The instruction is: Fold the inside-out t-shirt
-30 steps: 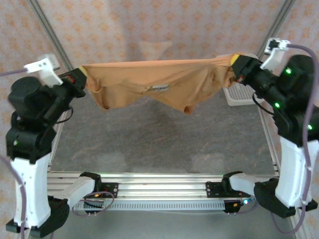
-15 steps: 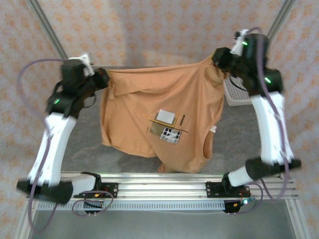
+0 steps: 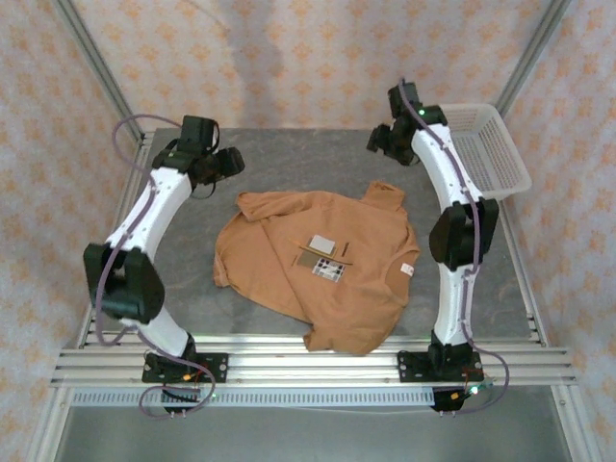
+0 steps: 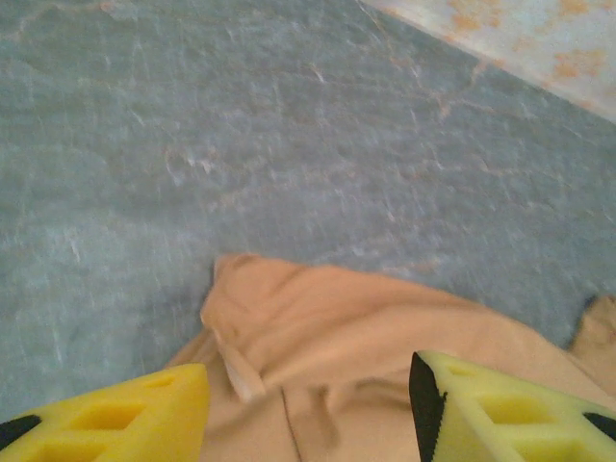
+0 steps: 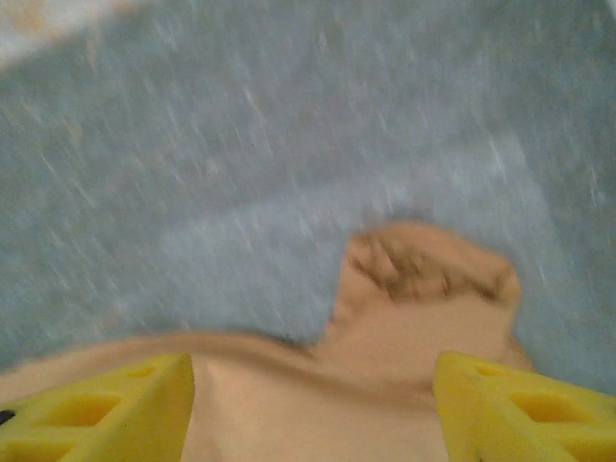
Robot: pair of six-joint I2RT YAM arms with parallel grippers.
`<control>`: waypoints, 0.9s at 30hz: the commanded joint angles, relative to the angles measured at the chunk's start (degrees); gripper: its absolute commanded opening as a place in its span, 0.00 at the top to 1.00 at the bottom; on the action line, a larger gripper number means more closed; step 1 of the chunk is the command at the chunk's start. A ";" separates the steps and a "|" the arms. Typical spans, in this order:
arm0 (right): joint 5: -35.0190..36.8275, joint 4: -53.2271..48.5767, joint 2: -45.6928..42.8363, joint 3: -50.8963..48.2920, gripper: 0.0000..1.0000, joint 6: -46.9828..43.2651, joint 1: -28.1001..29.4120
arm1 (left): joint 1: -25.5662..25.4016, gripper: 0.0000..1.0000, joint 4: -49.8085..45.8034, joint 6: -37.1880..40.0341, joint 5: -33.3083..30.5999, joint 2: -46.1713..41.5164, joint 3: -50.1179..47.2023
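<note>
Inside-out t-shirt (image 3: 366, 260) lies spread on the desk (image 3: 289, 164); left jaws and right jaws are part open, both empty, above its far edge.

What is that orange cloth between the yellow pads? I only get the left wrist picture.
Observer: A caramel t-shirt, lying spread out on the grey table, as the overhead view shows.
Operator: Is it plain?
Observer: No, white labels show near its middle.
Operator: And the other arm?
Observer: The right gripper stands open by the shirt's far right corner, holding nothing.
</note>
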 commanded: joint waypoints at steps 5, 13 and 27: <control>-5.47 12.93 -15.11 -33.27 0.57 4.07 1.45 | -6.86 0.43 11.13 -5.39 10.06 -5.81 -19.74; -3.10 20.60 -16.34 -50.02 0.50 7.34 4.04 | -7.73 0.43 12.48 -4.70 11.10 3.66 -21.88; -1.41 4.41 23.45 5.38 0.51 -1.24 -0.67 | -0.22 0.44 5.33 -1.56 1.02 24.28 5.56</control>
